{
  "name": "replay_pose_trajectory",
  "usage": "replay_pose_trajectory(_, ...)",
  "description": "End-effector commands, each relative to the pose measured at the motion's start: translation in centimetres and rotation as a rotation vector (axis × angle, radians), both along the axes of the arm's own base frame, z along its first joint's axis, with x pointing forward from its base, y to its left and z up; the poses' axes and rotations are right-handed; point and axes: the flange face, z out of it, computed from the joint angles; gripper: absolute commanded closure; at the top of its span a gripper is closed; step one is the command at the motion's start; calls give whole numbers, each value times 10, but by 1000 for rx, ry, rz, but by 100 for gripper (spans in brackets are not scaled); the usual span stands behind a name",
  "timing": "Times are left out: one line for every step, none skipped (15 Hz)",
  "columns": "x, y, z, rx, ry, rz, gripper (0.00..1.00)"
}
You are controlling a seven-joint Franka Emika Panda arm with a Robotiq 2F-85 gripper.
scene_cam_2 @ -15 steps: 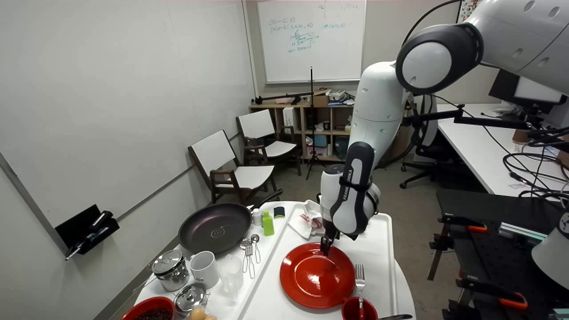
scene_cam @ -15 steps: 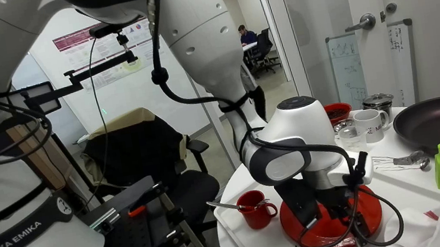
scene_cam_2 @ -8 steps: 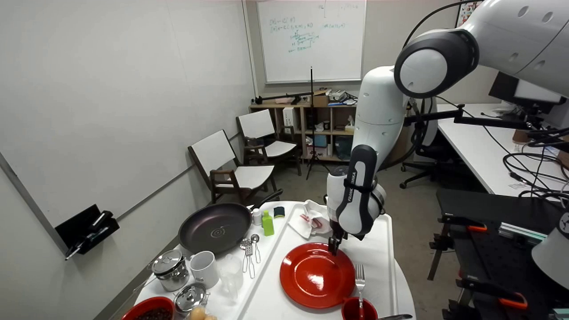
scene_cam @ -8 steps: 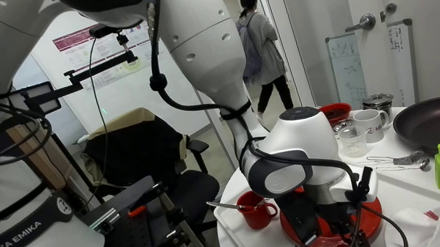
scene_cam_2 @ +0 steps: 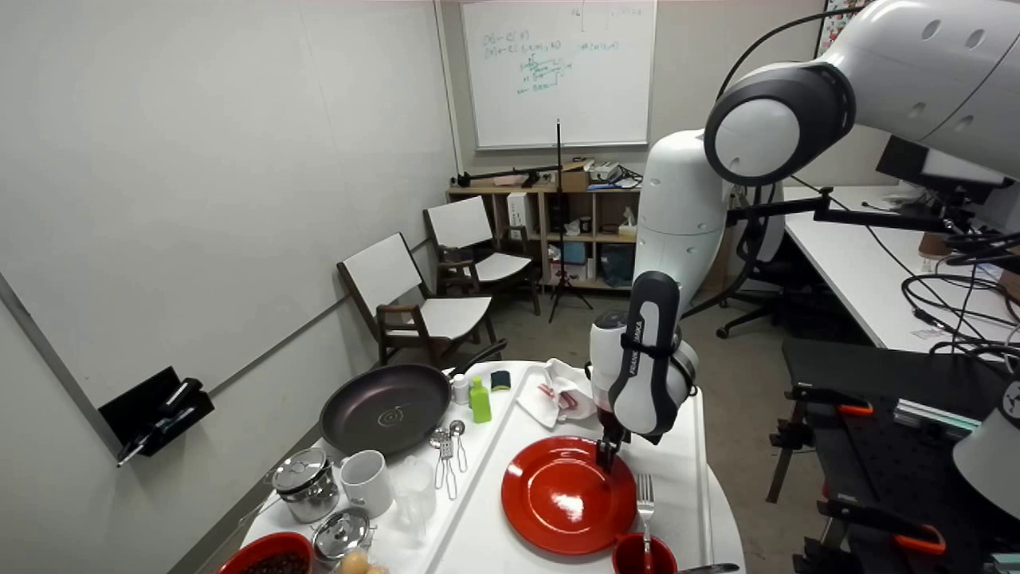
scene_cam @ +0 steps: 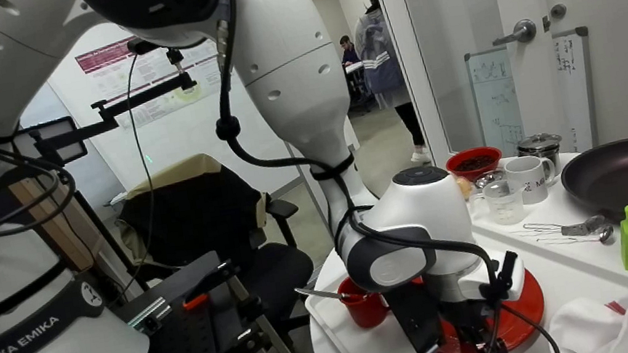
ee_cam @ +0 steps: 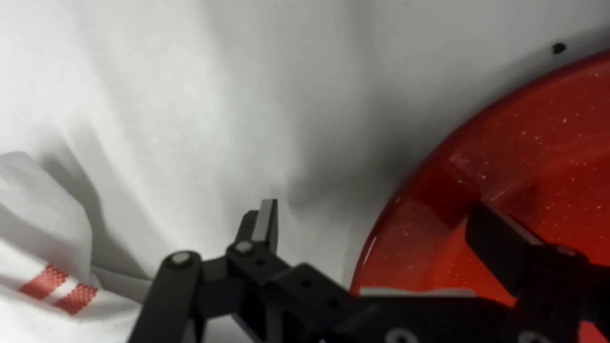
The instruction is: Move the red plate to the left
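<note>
The red plate (scene_cam_2: 567,498) lies flat on a white tray (scene_cam_2: 486,526). In an exterior view the arm hides part of it (scene_cam: 530,309). In the wrist view its rim area (ee_cam: 562,124) fills the right side. My gripper (ee_cam: 374,212) is open and points down at the plate's edge. In the wrist view one finger is over the plate and the other is outside the rim, over white. Nothing is held between them. In an exterior view the gripper (scene_cam_2: 607,454) is at the plate's upper right rim. I cannot tell whether a finger touches the plate.
A red mug (scene_cam_2: 629,550) with a fork (scene_cam_2: 645,502) and a knife stands close beside the plate. A white cloth with red stripes (scene_cam_2: 567,391) lies near the gripper. A dark pan (scene_cam_2: 390,406), green bottle (scene_cam_2: 480,401), utensils and white mug (scene_cam_2: 366,482) stand beyond the tray edge.
My gripper has moved down and over to the plate's rim, rightward in an exterior view. It stays open. The plate has not moved. A person walks by in the background.
</note>
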Motion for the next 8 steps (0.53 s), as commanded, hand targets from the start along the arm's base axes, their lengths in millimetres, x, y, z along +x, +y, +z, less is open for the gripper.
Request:
replay_pose_trajectory(-3, 12, -1, -2, -4, 22, 0)
replay_pose_trajectory(-2, 14, -1, -2, -4, 27, 0)
replay_pose_trajectory(-2, 17, -1, -4, -5, 35, 0)
replay_pose_trajectory(-1, 19, -1, -4, -4, 39, 0)
replay_pose_trajectory(-1, 23, -1, -5, -2, 48, 0)
replay_pose_trajectory(-1, 26, -2, -6, -1, 54, 0)
replay_pose_trajectory(0, 29, -2, -7, 2, 63, 0)
replay_pose_trajectory(0, 32, -2, -7, 2, 69, 0)
